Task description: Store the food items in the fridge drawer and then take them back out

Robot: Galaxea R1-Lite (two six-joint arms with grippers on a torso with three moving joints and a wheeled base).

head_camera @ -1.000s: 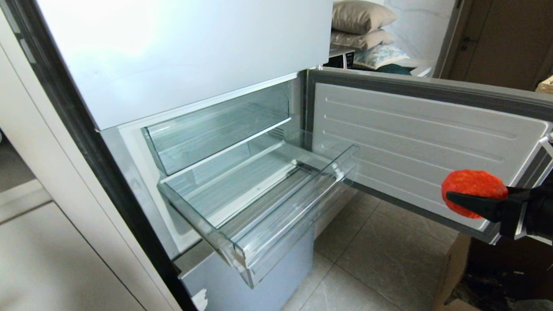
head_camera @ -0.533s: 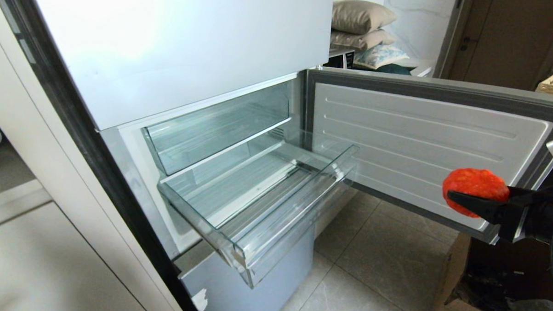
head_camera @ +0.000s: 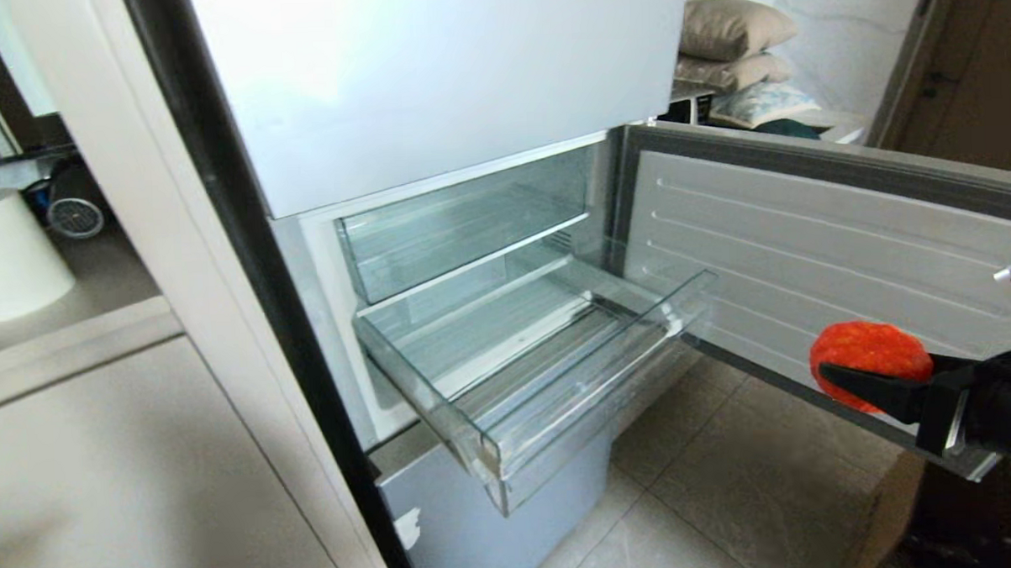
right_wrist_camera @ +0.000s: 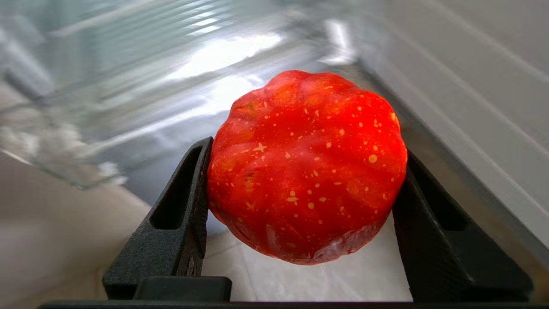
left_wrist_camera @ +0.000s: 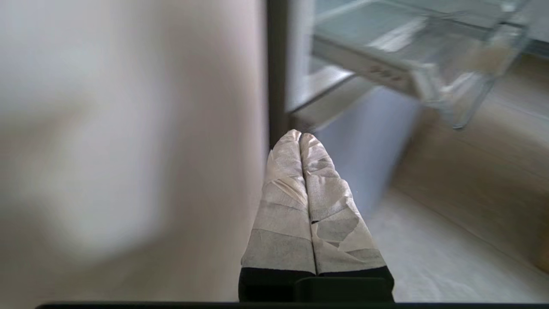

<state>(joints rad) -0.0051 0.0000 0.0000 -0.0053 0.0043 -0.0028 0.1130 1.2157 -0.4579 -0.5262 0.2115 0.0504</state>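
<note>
I have the red ribbed fruit (right_wrist_camera: pixel 306 167) pinched between the two black fingers of my right claw (head_camera: pixel 874 372); they press on opposite flanks of it, and its speckled skin bulges above them. In the head view the fruit (head_camera: pixel 869 353) hangs in the air over the tiled floor (head_camera: pixel 731 495), in front of the ribbed inner face of the open fridge door (head_camera: pixel 807 240), near that door's lower edge. It is well apart from the fridge drawer (head_camera: pixel 486 449), which stands pulled out with nothing in it, its thick clear front lip jutting past the pale panel (head_camera: pixel 514 536) below. A second clear bin (head_camera: pixel 462 235) sits pushed in above the drawer.

My left claw (left_wrist_camera: pixel 300 141) is low beside the dark edge of the fridge, its taped fingers (left_wrist_camera: pixel 326 201) pressed flat together and gripping nothing; the drawer's corner (left_wrist_camera: pixel 446 81) shows above and beyond it.

Behind the door, pillows (head_camera: pixel 736 28) are stacked.
</note>
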